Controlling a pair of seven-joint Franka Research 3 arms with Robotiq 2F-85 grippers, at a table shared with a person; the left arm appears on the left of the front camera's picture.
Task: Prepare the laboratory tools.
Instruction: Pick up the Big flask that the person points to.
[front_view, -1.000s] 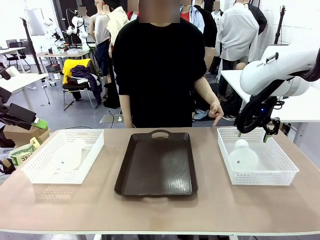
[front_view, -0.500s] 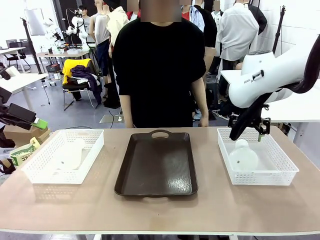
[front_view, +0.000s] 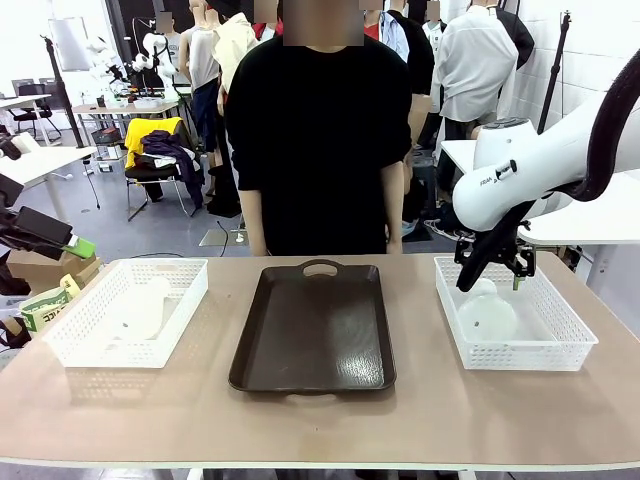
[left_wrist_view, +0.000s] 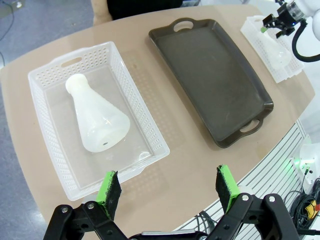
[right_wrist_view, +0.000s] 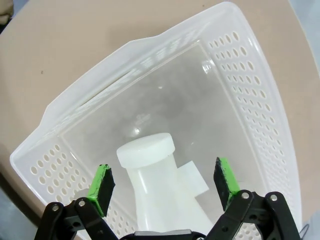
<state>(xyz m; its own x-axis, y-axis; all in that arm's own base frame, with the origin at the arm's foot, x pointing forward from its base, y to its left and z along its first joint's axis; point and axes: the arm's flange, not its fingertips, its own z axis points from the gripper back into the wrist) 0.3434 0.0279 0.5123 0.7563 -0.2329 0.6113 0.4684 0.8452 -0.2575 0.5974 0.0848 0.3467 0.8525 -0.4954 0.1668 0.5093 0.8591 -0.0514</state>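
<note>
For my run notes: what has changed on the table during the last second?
The right gripper, jaws open, moved toward the robot's left and down, over the neck of the flask in the right basket; nothing is gripped. The person stopped pointing at that basket. The left gripper, the other flask, the left basket and the tray stayed.

Small dark print on right arm (front_view: 520, 170) casing, too small to read; no other text legible.
</note>
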